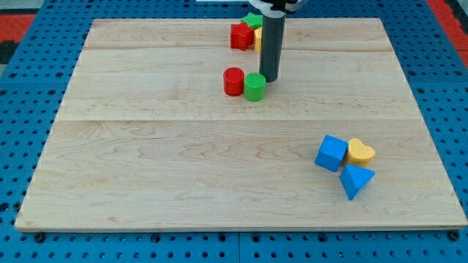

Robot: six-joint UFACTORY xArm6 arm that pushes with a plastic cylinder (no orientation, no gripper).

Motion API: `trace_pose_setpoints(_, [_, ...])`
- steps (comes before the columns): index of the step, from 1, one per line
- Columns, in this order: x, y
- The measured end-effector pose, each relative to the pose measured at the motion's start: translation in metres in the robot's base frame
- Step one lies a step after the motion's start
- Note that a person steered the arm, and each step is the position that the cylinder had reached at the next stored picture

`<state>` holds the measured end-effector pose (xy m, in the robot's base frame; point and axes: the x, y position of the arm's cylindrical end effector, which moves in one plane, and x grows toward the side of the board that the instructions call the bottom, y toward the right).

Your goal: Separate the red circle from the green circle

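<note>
The red circle (233, 81) and the green circle (254, 87) stand side by side, touching, in the upper middle of the wooden board (146, 168). The red one is on the view's left, the green one on the right. My tip (268, 79) is the lower end of the dark rod, just to the upper right of the green circle, right at its edge. I cannot tell whether it touches the green circle.
At the view's top a red block (240, 36), a green block (254, 20) and a yellow block (258, 39) cluster behind the rod. At the lower right sit a blue cube (331, 153), a yellow heart (360, 152) and a blue triangle (356, 180).
</note>
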<state>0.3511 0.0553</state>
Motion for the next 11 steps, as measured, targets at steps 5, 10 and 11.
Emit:
trace_pose_setpoints(5, [0.047, 0.011])
trace_pose_setpoints(10, [0.001, -0.127])
trace_pose_setpoints(11, [-0.005, -0.146])
